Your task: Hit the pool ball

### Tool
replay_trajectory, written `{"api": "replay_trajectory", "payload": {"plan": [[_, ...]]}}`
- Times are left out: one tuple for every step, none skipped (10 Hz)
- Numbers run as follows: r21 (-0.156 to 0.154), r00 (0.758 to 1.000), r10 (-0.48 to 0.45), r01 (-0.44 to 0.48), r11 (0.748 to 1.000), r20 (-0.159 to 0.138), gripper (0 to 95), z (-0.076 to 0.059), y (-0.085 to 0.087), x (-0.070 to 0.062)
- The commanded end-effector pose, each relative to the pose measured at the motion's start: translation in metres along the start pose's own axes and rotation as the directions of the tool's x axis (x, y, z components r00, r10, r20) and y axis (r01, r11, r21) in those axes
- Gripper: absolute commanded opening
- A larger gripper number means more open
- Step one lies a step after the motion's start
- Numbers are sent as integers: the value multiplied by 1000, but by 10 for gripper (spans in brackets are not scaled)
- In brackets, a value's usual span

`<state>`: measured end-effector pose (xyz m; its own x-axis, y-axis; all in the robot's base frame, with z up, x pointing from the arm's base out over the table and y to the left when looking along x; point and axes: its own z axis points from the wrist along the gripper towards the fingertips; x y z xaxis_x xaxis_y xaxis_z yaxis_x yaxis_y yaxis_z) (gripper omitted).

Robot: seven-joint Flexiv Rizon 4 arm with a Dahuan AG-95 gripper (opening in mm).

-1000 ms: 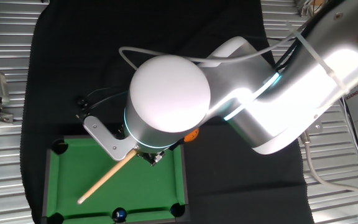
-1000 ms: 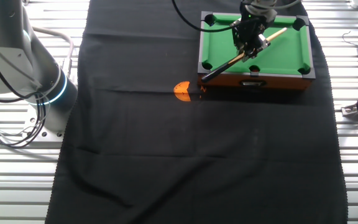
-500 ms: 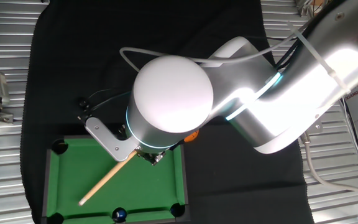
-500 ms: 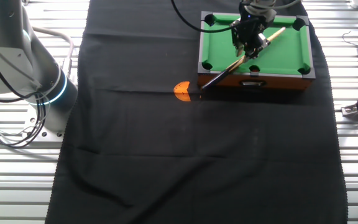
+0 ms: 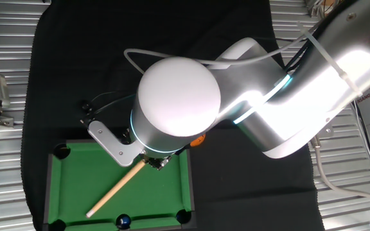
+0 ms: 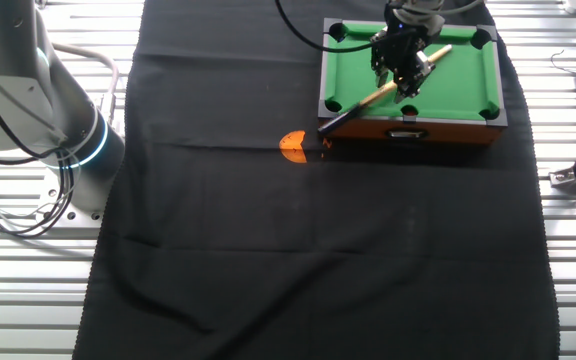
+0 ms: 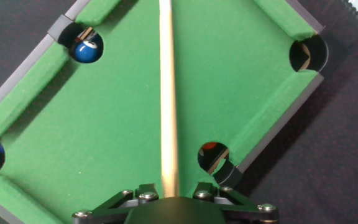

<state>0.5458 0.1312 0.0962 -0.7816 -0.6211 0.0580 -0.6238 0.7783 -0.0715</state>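
Tool (image 7: pixel 166 198) clamped on cue (image 7: pixel 166 93), cue running straight ahead over green felt (image 7: pixel 241 93), red ball (image 7: pixel 212 148) in pocket just right of tool, blue ball (image 7: pixel 87 50) far left ahead

Cue stick (image 7: pixel 166 93) along the pool table (image 7: pixel 241 81), blue ball (image 7: pixel 87 50) in a pocket.
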Motion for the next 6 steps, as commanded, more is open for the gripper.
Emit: {"api": "replay_trajectory", "payload": {"plan": [[-6, 1000, 11, -11, 1000, 5, 380, -8, 4, 2], [-7, 1000, 16, -16, 1000, 5, 380, -11, 5, 2], [-13, 999, 30, -30, 999, 14, 380, -19, 9, 3], [-20, 999, 44, -43, 999, 31, 380, -24, 12, 4], [-39, 998, 42, -40, 998, 55, 380, -31, 9, 5], [-45, 997, 49, -47, 998, 58, 380, -33, 8, 6]]}}
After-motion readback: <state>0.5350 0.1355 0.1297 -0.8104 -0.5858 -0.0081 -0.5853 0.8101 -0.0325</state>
